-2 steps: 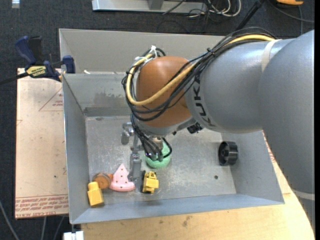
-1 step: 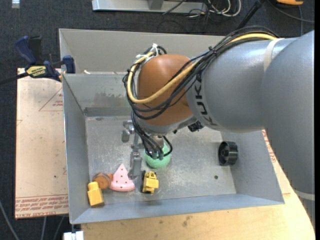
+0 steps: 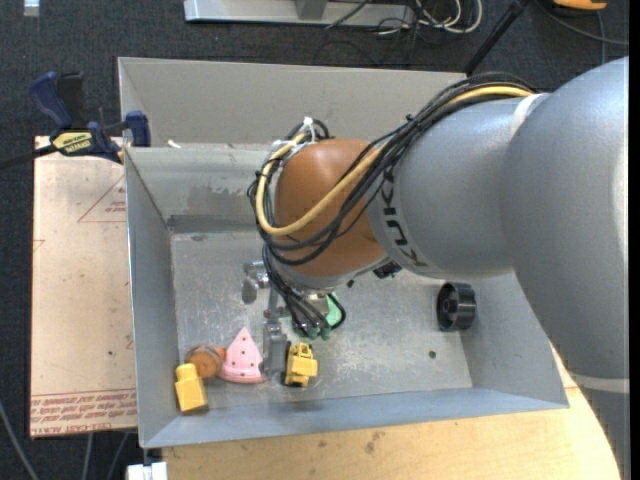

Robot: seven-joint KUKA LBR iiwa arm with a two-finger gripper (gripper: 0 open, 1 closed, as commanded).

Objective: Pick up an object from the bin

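Observation:
My gripper [image 3: 273,351] reaches down near the bin's front wall, below the orange wrist cover. Its tip sits between a pink wedge-shaped piece [image 3: 241,359] on its left and a small yellow toy vehicle [image 3: 299,365] on its right, close against both. A green object [image 3: 331,314] lies just behind the gripper, partly hidden by the wrist. I cannot tell whether anything is in its grasp.
A brown rounded piece [image 3: 206,360] and a yellow block [image 3: 189,388] lie at the front left corner. A black round knob [image 3: 455,306] rests on the right of the bin floor. The arm covers the bin's back right.

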